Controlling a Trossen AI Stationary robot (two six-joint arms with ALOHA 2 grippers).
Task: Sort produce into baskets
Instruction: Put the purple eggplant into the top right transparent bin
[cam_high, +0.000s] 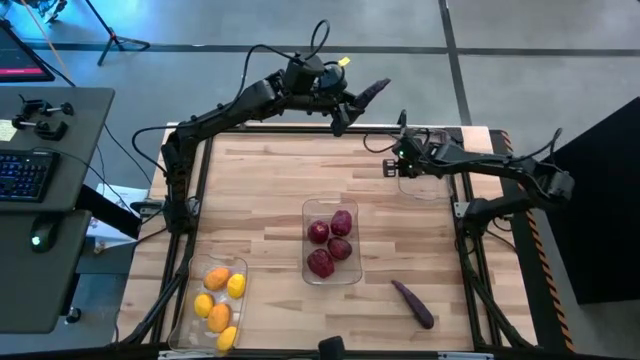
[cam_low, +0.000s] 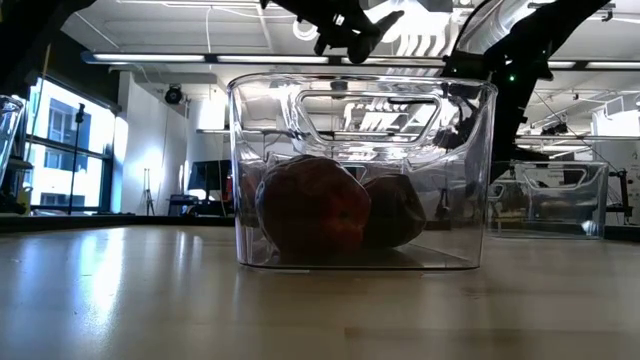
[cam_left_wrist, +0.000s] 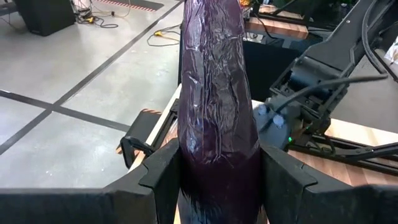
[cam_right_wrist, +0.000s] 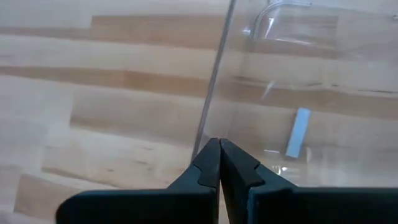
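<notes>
Left gripper (cam_left_wrist: 217, 180) clamps an eggplant (cam_left_wrist: 214, 93) — apparently mid-air; right gripper (cam_right_wrist: 220, 163) shut, empty.

No readable text in any view

No word, brand, number or sign could be read on anything in the four views. A small pale blue strip (cam_right_wrist: 300, 132) lay on the floor of the clear bin (cam_right_wrist: 292, 74) in the right wrist view, but no print could be made out on it. A yellow tag (cam_high: 343, 62) sat on the left arm in the high view, too small to show any lettering. The keyboard (cam_high: 22, 175) on the side desk showed only a blue glow, its key markings illegible.
</notes>
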